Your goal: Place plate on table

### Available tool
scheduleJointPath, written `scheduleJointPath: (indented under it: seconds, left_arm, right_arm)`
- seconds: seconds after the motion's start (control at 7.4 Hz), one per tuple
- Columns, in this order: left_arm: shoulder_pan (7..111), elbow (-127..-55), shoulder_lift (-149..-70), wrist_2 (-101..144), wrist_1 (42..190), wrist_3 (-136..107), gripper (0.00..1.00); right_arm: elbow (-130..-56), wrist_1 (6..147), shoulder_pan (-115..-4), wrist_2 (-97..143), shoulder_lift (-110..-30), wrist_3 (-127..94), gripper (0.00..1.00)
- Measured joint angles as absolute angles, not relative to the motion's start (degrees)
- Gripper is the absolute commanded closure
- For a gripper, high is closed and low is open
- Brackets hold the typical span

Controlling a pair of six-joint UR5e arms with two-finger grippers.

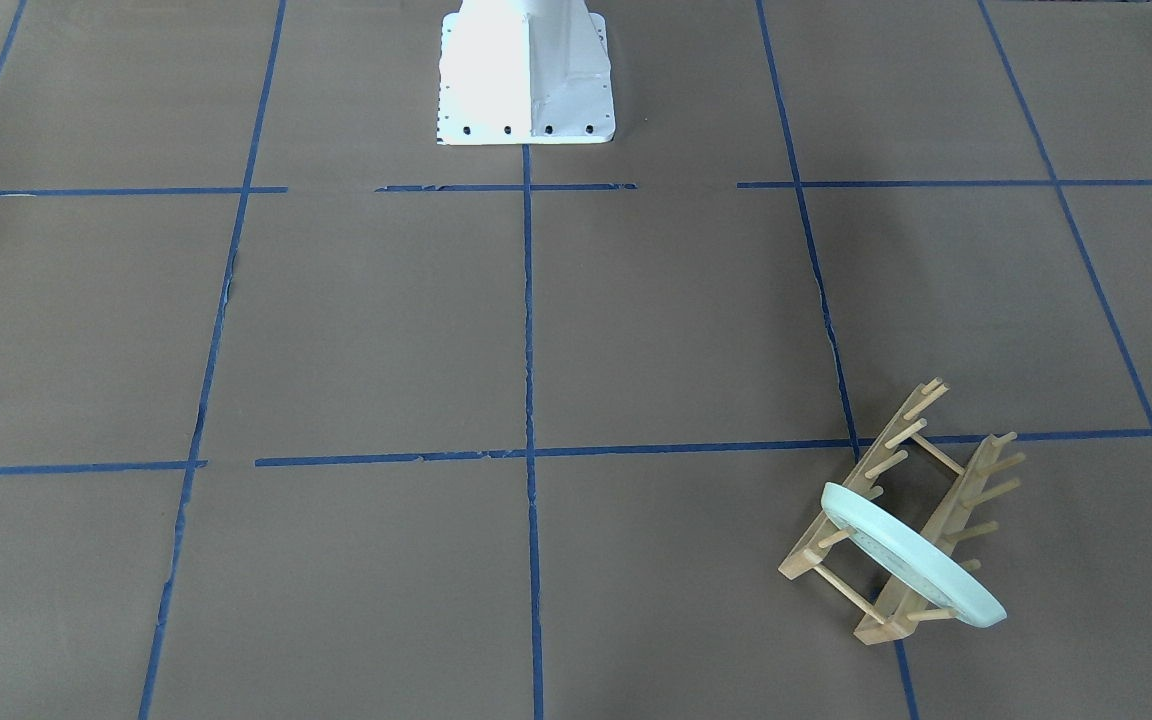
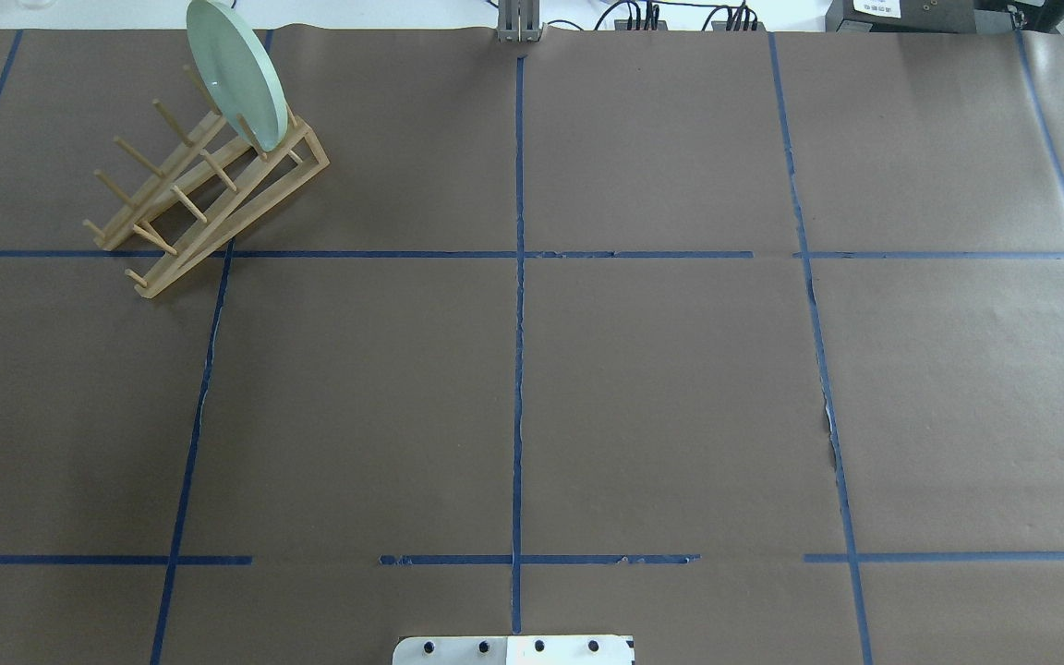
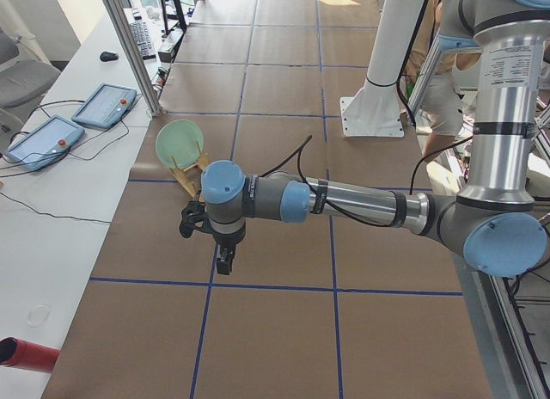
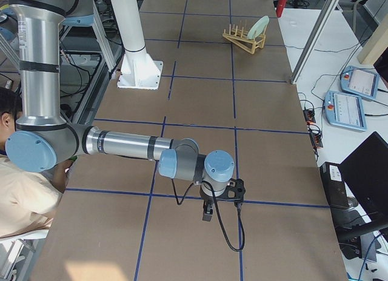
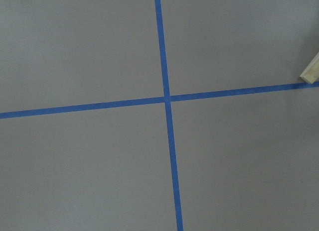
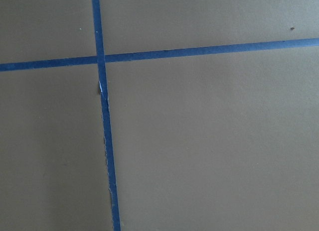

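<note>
Pale mint-green round plate (image 2: 238, 74) stands on edge, propped by the pegs of the wooden peg rack (image 2: 209, 199); left gripper (image 3: 223, 263) and right gripper (image 4: 207, 213) hang well apart from that rack, open or closed I cannot tell.

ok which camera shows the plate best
Overhead exterior: the plate is large there, face showing, standing in the wooden rack. Front-facing shows it tilted, mostly its rim; both side views show it small and far; the wrist cameras miss it.
</note>
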State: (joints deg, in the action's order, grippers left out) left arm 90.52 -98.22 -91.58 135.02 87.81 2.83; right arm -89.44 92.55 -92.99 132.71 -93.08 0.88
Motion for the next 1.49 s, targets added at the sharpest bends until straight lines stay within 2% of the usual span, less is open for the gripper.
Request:
scheduleJointPath:
  seconds: [0.54, 0.81, 1.08, 1.49]
  left_arm:
    - [90.19, -94.87, -103.15, 136.13, 95.43, -5.57, 0.0]
    - [87.87, -91.89, -104.89, 143.6, 110.11, -26.85, 0.0]
    - [81.34, -87.93, -107.5, 144.31, 128.4, -55.92, 0.0]
    - [72.43, -80.73, -114.05, 130.46, 147.35, -95.25, 0.0]
  right_arm:
    - [-89.42, 92.55, -92.99, 132.71, -93.08, 0.88, 0.0]
    - [-89.42, 92.55, -92.99, 132.71, -93.08, 0.88, 0.0]
    - [-89.39, 92.55, -92.99, 132.72, -93.08, 0.88, 0.0]
    - [-89.41, 92.55, -92.99, 132.71, -93.08, 0.88, 0.0]
